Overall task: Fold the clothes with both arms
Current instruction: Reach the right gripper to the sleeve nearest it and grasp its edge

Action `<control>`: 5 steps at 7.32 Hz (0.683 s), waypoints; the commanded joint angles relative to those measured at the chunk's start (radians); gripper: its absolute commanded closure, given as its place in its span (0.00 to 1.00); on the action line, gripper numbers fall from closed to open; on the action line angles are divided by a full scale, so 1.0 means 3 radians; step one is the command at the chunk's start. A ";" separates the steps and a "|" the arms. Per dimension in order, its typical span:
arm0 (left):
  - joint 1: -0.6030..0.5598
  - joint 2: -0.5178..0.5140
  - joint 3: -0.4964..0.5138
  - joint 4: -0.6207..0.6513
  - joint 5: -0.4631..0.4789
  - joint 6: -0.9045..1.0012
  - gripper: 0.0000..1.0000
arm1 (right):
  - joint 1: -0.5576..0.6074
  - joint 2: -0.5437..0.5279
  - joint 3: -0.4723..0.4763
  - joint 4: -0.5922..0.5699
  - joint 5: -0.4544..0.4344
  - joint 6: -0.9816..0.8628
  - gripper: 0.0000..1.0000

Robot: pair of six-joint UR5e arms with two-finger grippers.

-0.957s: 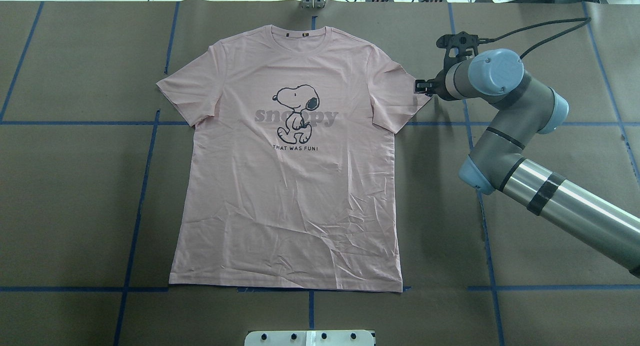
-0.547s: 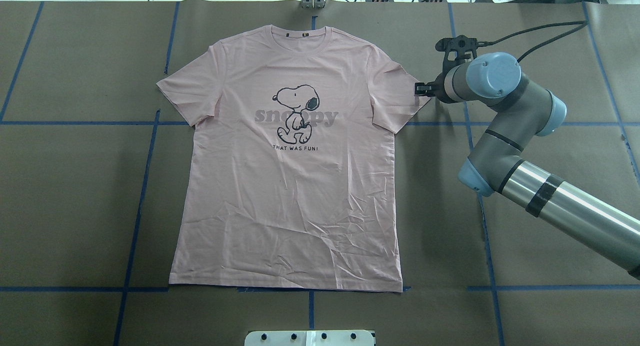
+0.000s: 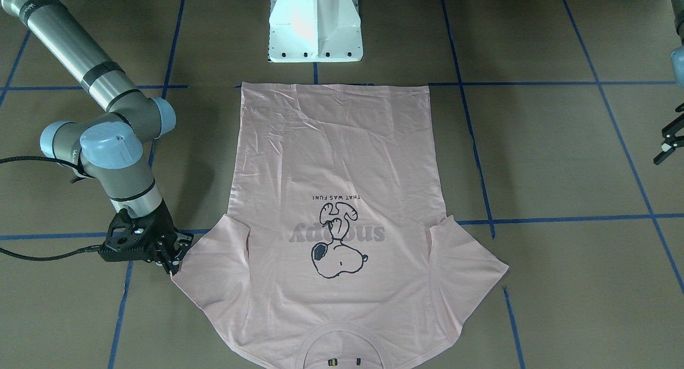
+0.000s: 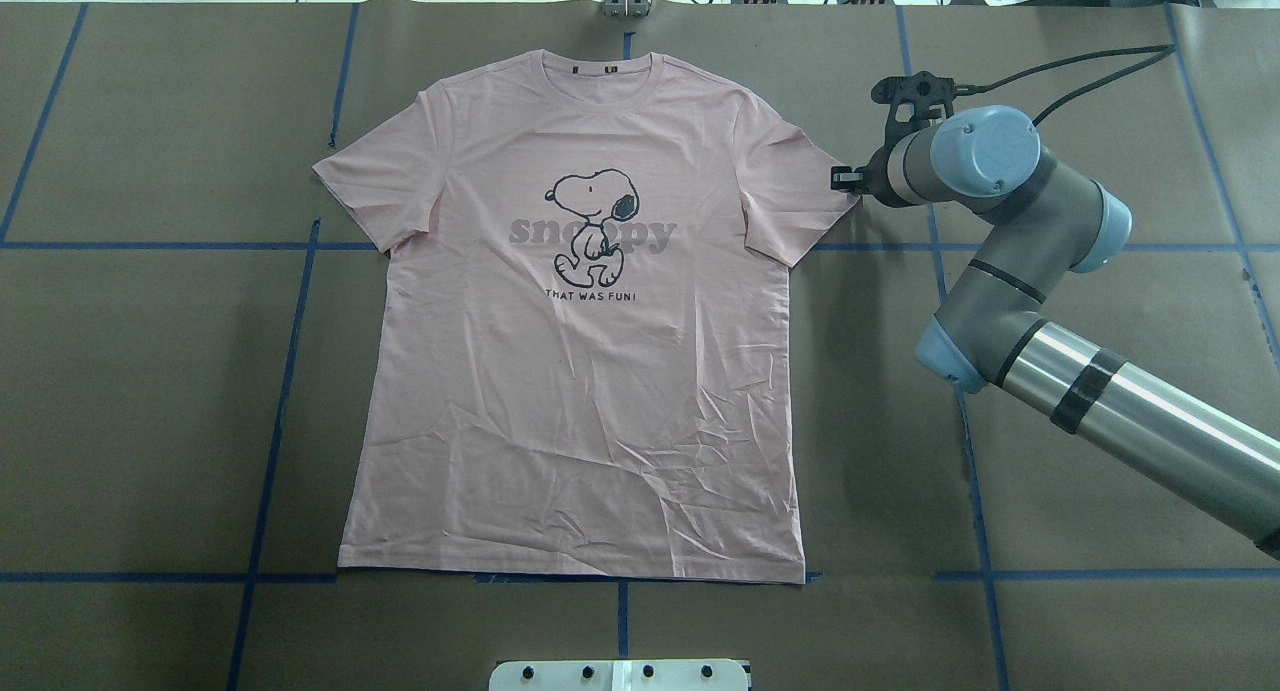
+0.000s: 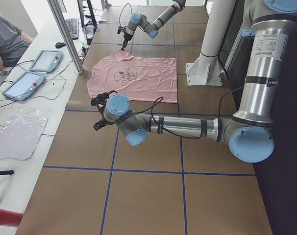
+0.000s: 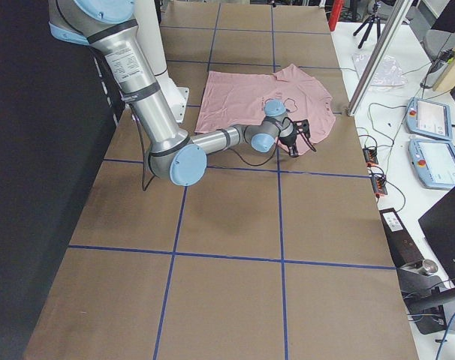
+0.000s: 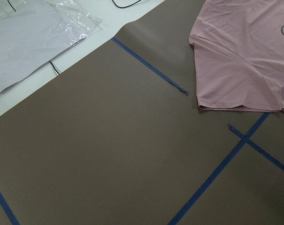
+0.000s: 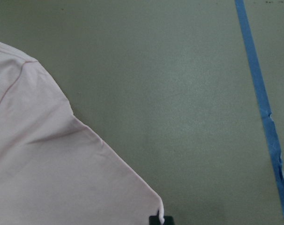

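Observation:
The pale pink T-shirt point(image 4: 580, 391) lies flat and print-up on the brown paper, collar at the far edge; it also shows in the front view point(image 3: 336, 155). My right gripper point(image 4: 843, 179) is at the outer corner of the shirt's right-hand sleeve, down at table level point(image 3: 173, 261). In the right wrist view the sleeve corner point(image 8: 85, 178) curls up at a black fingertip point(image 8: 154, 220). The jaws are closing on the sleeve hem. My left gripper point(image 3: 667, 142) is open and empty above bare paper, well off the other sleeve point(image 7: 235, 79).
The white pedestal base point(image 3: 315, 27) stands at the shirt's hem end. Blue tape lines point(image 4: 290, 371) grid the paper. A clear plastic bag point(image 7: 34, 33), tablets point(image 5: 23, 83), a metal post point(image 5: 65, 34) and a seated operator point(image 5: 4, 39) are along the far table edge.
The right gripper's fingers have drawn together at the sleeve corner, and the right wrist has shifted slightly. The shirt has not moved.

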 commanded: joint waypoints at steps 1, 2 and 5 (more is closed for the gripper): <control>0.0000 0.0001 0.0004 0.0000 0.0000 0.0000 0.00 | 0.0028 0.0071 0.0064 -0.0040 0.0005 0.0042 1.00; 0.0000 0.0001 0.0004 0.0000 0.0005 0.0000 0.00 | 0.0028 0.0117 0.0125 -0.0142 0.0005 0.0083 1.00; 0.0000 0.0001 0.0004 0.0000 0.0005 -0.0005 0.00 | -0.0150 0.0800 0.0177 -0.1101 -0.0372 0.0521 1.00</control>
